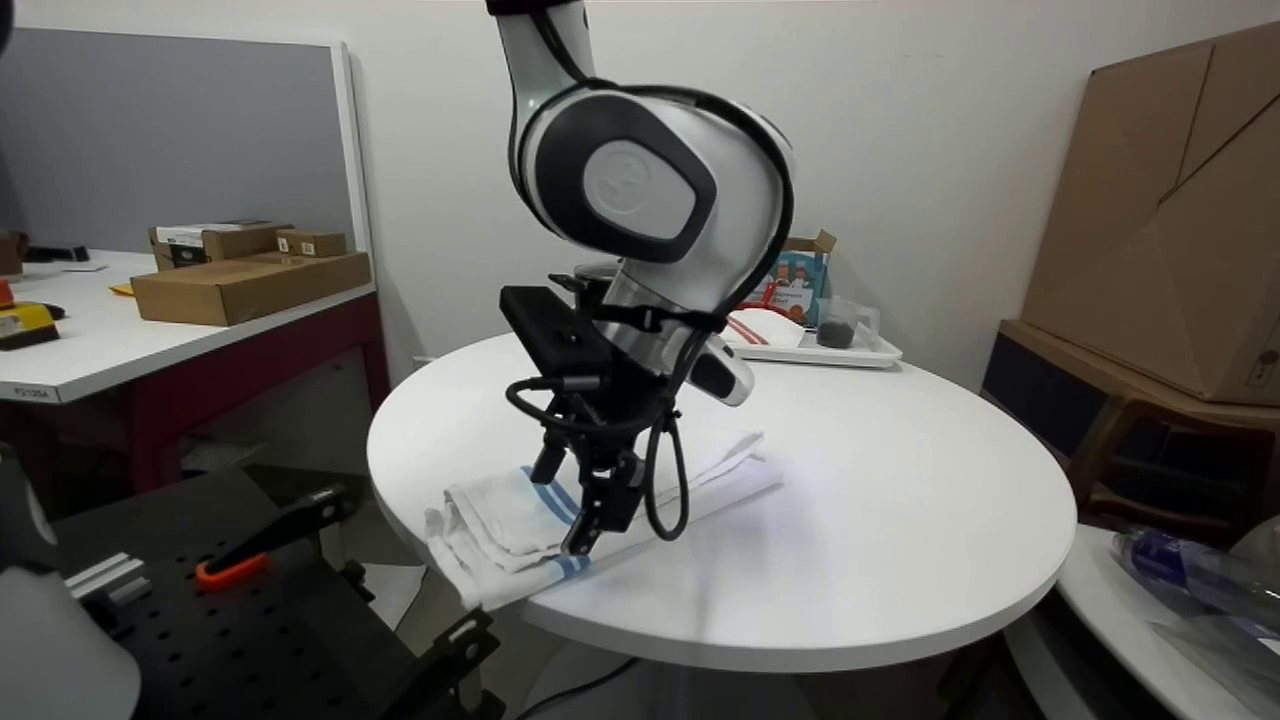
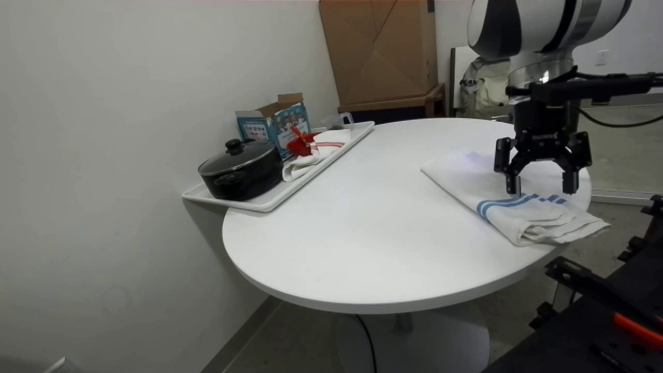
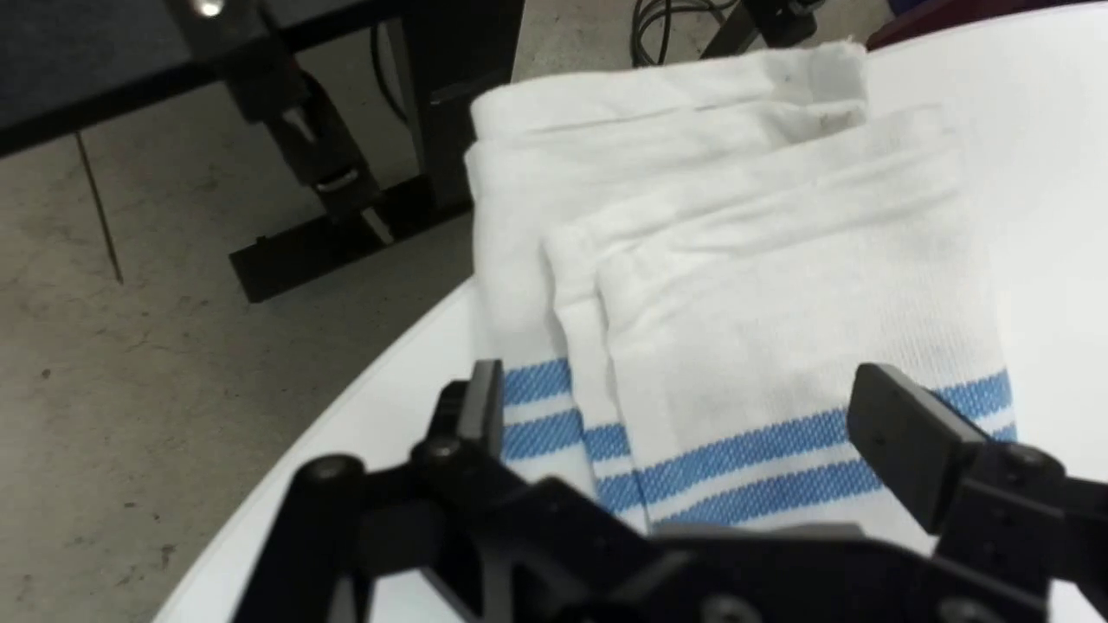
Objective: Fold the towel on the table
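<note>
White towel (image 3: 770, 337) on the round desk (image 2: 362, 223), folded in layers, two blue stripes crossing it. Wrist view: layers stepped, edges not lined up. One end pokes past the desk rim, seen in both exterior views too.

Claw (image 2: 542, 186) pointing down over the towel, fingers (image 3: 905, 441) wide apart, striped stretch of cloth in the gap. In the wrist view one finger sits at the towel's long edge, the other over the top layers. Can't tell if tips touch the cloth. Arm (image 1: 650, 190) comes in from above.

White tray (image 2: 277, 196) at the desk edge, corner sticking out beyond it. On it: black lidded pot (image 2: 246, 173), teal box (image 2: 291, 124), red item (image 2: 302, 146), red-striped cloth (image 2: 331, 139), clear cup (image 2: 334, 123) with handle. Tall cardboard box (image 2: 380, 57) in background.
</note>
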You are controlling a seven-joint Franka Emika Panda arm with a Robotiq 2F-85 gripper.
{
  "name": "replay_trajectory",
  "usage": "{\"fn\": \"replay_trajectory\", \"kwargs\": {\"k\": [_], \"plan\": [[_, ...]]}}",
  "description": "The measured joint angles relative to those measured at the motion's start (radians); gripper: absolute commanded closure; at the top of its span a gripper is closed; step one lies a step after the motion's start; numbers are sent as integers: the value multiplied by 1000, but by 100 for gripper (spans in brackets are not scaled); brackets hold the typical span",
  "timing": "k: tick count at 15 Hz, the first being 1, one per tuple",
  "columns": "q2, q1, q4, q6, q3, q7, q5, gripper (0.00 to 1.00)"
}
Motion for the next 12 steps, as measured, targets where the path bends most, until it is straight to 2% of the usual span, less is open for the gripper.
{"fn": "replay_trajectory", "kwargs": {"k": [6,12], "plan": [[-99,0,53,0,-30,106,-106,0],[-94,1,176,-1,-24,145,-111,0]]}}
